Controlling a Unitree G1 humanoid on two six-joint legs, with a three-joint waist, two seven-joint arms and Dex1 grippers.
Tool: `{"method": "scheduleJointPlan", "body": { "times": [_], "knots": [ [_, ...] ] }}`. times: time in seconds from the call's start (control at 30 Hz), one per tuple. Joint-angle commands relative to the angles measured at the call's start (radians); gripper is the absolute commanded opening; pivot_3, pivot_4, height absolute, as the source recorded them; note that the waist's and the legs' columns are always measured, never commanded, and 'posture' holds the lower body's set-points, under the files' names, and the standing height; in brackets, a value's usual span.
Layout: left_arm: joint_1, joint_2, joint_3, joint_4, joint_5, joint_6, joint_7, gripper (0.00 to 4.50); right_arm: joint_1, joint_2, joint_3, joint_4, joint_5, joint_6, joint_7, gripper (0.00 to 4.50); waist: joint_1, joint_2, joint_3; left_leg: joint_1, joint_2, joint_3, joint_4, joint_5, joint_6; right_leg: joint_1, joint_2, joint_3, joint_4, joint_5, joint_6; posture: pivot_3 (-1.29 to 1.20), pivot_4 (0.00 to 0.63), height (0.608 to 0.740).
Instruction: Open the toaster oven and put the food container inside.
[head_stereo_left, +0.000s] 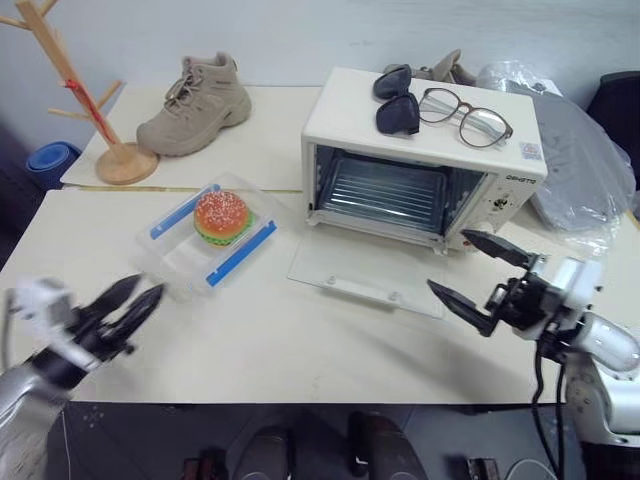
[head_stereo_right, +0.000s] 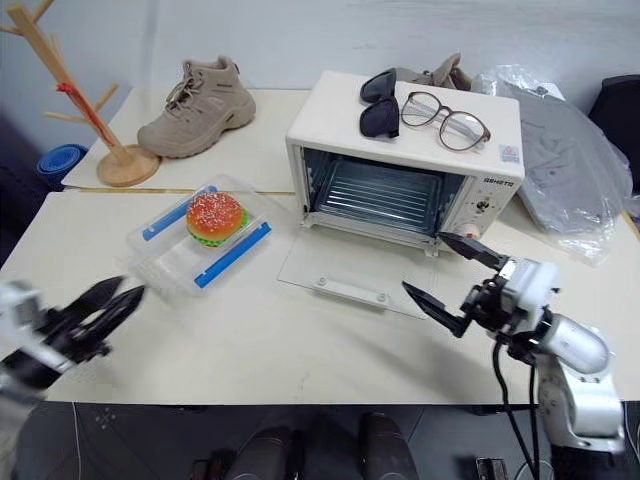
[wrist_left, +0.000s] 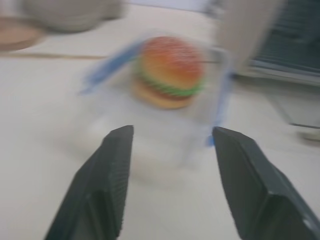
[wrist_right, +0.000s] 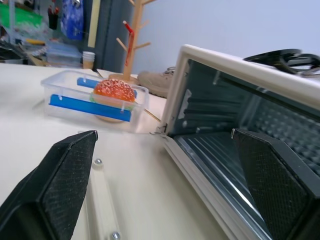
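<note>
While its glass door (head_stereo_left: 365, 275) lies folded down flat on the white table (head_stereo_left: 300, 350), the toaster oven (head_stereo_left: 425, 160) stands open toward the robot, wire rack (head_stereo_left: 385, 190) visible inside; two pairs of glasses rest on its roof, dark sunglasses (head_stereo_left: 397, 98) beside clear-lensed spectacles (head_stereo_left: 465, 116). Food container (head_stereo_left: 208, 235): clear, two blue clips, toy hamburger (head_stereo_left: 221, 217) within; set on the table to the oven's left, apart from the door, untouched by either gripper. Left gripper (head_stereo_left: 133, 305): near the table's front edge, on the robot's side of the container and apart from it; fingers look fairly close together in the head views, while the left wrist view, blurred, shows a clear gap between the fingers (wrist_left: 107, 185) with the container beyond it and nothing between them. Right gripper (head_stereo_left: 482, 275): jaws spread wide and empty, in front of the oven's right end near the door's right corner. Right wrist view adds the oven's interior side wall, the door's white handle (wrist_right: 102, 200) with its metal studs, and shelving in the room behind. Rear of scene, head views: tan boot (head_stereo_left: 195, 105), wooden mug tree (head_stereo_left: 90, 100), blue round object (head_stereo_left: 50, 160) off the table's edge, crumpled clear plastic bag (head_stereo_left: 575, 170) right of the oven
</note>
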Motion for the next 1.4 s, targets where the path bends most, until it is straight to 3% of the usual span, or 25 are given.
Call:
{"method": "scheduleJointPlan", "body": {
  "times": [0.03, 0.1, 0.23, 0.4, 0.53, 0.63, 0.77, 0.97, 1.1, 1.27, 1.4],
  "knots": [
    [0.039, -0.01, 0.058, -0.009, -0.015, -0.013, 0.047, 3.82, -0.016, 0.002, 0.02, -0.02, 0.059, 0.013, 0.042, 4.5, 0.006, 0.0, 0.0, 0.0, -0.001, 0.0, 0.0, 0.0, 0.0, 0.0, 0.0, 0.0, 0.0, 0.0, 0.0, 0.0, 0.15, 0.74],
    [0.012, 0.021, 0.059, -0.032, -0.022, 0.091, 0.177, 4.45, -0.03, -0.001, 0.03, -0.028, 0.076, 0.031, 0.052, 4.5, 0.014, -0.001, 0.0, 0.0, -0.001, 0.0, 0.0, 0.0, 0.001, 0.001, -0.001, 0.0, 0.0, 0.0, 0.0, 0.0, 0.15, 0.74],
    [-0.16, 0.102, 0.046, -0.045, -0.239, 0.272, 0.331, 4.49, -0.055, -0.015, 0.035, -0.029, 0.065, 0.037, 0.066, 4.5, 0.022, -0.001, -0.001, 0.0, -0.001, -0.002, 0.0, 0.0, 0.0, 0.0, -0.001, -0.001, 0.001, 0.001, -0.001, 0.0, 0.15, 0.74],
    [-0.368, 0.283, -0.04, 0.098, -0.493, 0.601, 0.531, 4.49, -0.081, -0.028, 0.04, -0.022, 0.053, 0.042, 0.072, 4.5, 0.009, -0.002, -0.001, 0.0, -0.001, -0.002, 0.0, -0.001, -0.002, 0.0, -0.001, -0.001, 0.002, 0.0, -0.001, 0.0, 0.15, 0.74],
    [-0.538, 0.354, -0.141, 0.264, -0.518, 0.805, 0.725, 4.49, -0.089, -0.033, 0.039, -0.02, 0.04, 0.038, 0.064, 4.5, -0.011, -0.002, -0.001, 0.0, 0.0, 0.0, -0.001, -0.001, -0.004, -0.002, 0.001, -0.001, 0.002, 0.0, -0.002, 0.0, 0.15, 0.74],
    [-0.72, 0.305, -0.204, 0.389, -0.495, 0.858, 0.839, 4.49, -0.071, -0.029, 0.029, -0.03, 0.027, 0.029, 0.043, 4.5, -0.005, -0.004, -0.001, -0.001, 0.0, 0.0, -0.001, 0.003, -0.01, -0.003, 0.002, -0.002, 0.003, 0.0, -0.002, 0.0, 0.15, 0.74],
    [-0.815, 0.275, -0.25, 0.446, -0.442, 0.906, 0.869, 3.7, -0.029, -0.023, 0.02, -0.039, 0.018, 0.006, 0.033, 4.5, -0.003, -0.005, -0.002, -0.001, -0.001, 0.0, 0.0, 0.003, -0.01, -0.002, 0.001, -0.003, 0.003, 0.0, -0.001, 0.0, 0.15, 0.74],
    [-0.895, 0.293, -0.216, 0.536, -0.353, 0.92, 0.857, 1.79, 0.009, -0.025, 0.015, -0.049, 0.012, -0.023, 0.019, 4.5, -0.009, -0.005, -0.002, -0.001, 0.0, 0.001, -0.001, 0.003, -0.012, -0.003, 0.002, -0.002, 0.005, 0.001, -0.001, 0.0, 0.15, 0.74],
    [-0.933, 0.372, -0.253, 0.582, -0.258, 0.875, 0.758, 0.53, 0.027, -0.028, 0.014, -0.064, 0.009, -0.029, 0.01, 4.5, -0.007, -0.005, -0.002, 0.0, 0.0, 0.001, 0.0, 0.004, -0.013, -0.003, 0.003, -0.002, 0.004, 0.0, -0.001, 0.0, 0.15, 0.74],
    [-0.997, 0.54, -0.431, 0.558, -0.206, 0.895, 0.489, 0.07, 0.049, -0.043, -0.007, -0.069, -0.008, -0.026, -0.016, 4.5, -0.005, -0.009, -0.001, -0.001, 0.0, 0.001, -0.001, 0.004, -0.014, -0.004, 0.003, -0.002, 0.004, 0.0, -0.002, 0.0, 0.15, 0.74],
    [-1.124, 0.539, -0.544, 0.535, -0.192, 0.939, 0.379, 0.07, 0.098, -0.067, -0.057, -0.052, -0.012, -0.027, -0.019, 4.5, 0.013, -0.009, -0.001, -0.002, -0.001, 0.0, -0.001, 0.003, -0.013, -0.003, 0.0, -0.003, 0.002, 0.0, -0.001, 0.0, 0.15, 0.74]
  ]
}}
